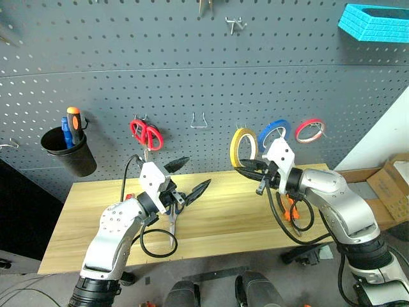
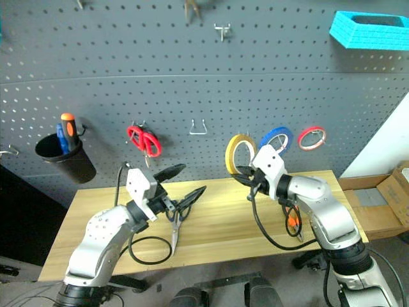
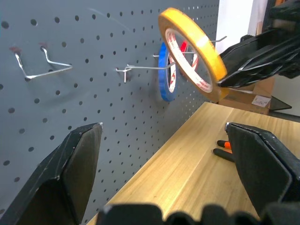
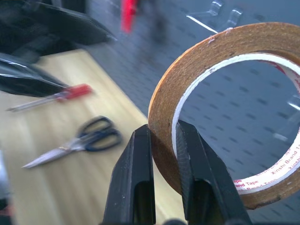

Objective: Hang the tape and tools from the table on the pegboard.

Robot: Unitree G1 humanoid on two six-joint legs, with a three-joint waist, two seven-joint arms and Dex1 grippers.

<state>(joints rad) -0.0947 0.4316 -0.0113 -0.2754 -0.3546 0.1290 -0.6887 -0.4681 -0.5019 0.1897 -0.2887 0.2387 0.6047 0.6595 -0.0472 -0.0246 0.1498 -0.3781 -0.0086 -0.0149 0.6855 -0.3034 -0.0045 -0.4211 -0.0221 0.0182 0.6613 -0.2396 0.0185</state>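
Yellow tape (image 1: 243,147) is pinched in the right gripper (image 1: 245,167) near the pegboard (image 1: 192,77); left gripper (image 1: 188,176) gapes wide.

- A white wall (image 1: 383,137) stands at the right.
- Cardboard boxes (image 1: 391,192) lie on the floor below it.
- A cyan bin (image 1: 374,21) hangs at the upper right.
- A black cup (image 1: 69,152) hangs at the left.
- The light is even.

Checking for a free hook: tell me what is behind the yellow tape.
Behind the yellow tape, pinched in the right gripper's jaws, are the pegboard and a bare hook. The hook's base on the board is partly covered by the tape.
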